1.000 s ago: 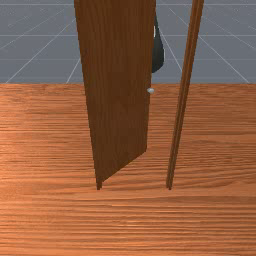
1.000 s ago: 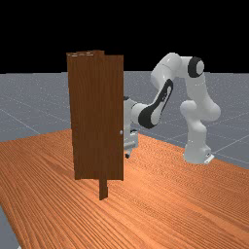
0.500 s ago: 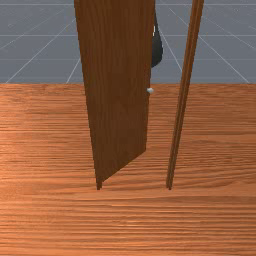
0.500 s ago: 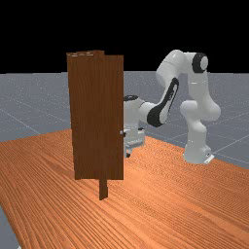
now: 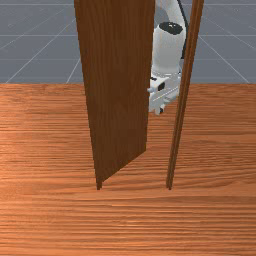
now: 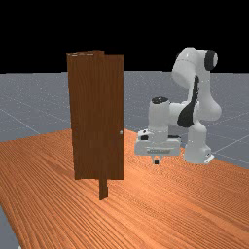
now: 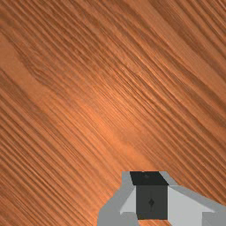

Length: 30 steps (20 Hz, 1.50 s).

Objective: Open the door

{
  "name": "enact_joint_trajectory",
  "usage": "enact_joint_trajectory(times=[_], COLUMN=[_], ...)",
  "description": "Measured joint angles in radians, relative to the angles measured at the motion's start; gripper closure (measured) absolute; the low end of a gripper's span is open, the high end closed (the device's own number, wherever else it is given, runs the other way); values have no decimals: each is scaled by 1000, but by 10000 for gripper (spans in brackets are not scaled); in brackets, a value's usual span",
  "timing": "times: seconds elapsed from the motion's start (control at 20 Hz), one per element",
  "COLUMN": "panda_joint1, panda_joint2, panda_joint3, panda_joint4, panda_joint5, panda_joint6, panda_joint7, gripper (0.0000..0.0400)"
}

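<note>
In the far view my gripper (image 6: 156, 161) points down above the table, to the right of the door (image 6: 97, 116) and apart from it. The small round knob (image 6: 121, 132) sits at the door's right edge. From the front, the door panel (image 5: 117, 90) stands at an angle, with a wide gap between it and the post (image 5: 181, 110). Through that gap my gripper (image 5: 159, 111) is visible behind the door. Both fingertips meet with nothing between them in the wrist view, so the gripper (image 7: 150, 177) is shut.
The door and its frame stand upright on the wooden table (image 6: 170, 209). The frame's foot (image 6: 103, 189) reaches the tabletop below the panel in the far view. Bare wood (image 7: 97, 97) lies under my hand.
My hand has moved out from behind the door toward the far view's right and turned. In the front view it has come into sight in the gap. The door stands about as before.
</note>
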Motion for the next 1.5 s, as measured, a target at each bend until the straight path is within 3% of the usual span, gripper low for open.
enact_joint_trajectory(times=[0.1, 0.2, 0.25, 0.3, 0.35, 0.45, 0.5, 0.55, 0.65, 0.7, 0.75, 0.85, 1.0, 1.15, 1.5], panda_joint1=[119, 160, 164, 157, 149, 132, 129, 135, 131, 133, 134, 132, 36, -125, -232], panda_joint2=[75, 118, 126, 166, 191, 357, 510, 525, 527, 655, 667, 796, 682, 573, 466], panda_joint3=[34, 81, 97, 111, 114, 113, 111, 83, 81, 88, 76, 86, 115, 131, 226], panda_joint4=[113, 179, 190, 262, 293, 566, 835, 854, 853, 1090, 1103, 1338, 1115, 925, 738], panda_joint5=[-6, -42, -53, -37, -69, -83, -91, -68, -68, -79, -69, -83, -99, -101, -90], panda_joint6=[-45, -69, -70, -140, -105, -208, -318, -329, -329, -430, -437, -536, -431, -342, -284], panda_joint7=[166, -19, -91, -172, -256, -362, -434, -283, -283, -377, -312, -434, -671, -978, -1465], gripper=[400, 400, 400, 400, 400, 400, 400, 400, 400, 400, 400, 400, 400, 400, 400])
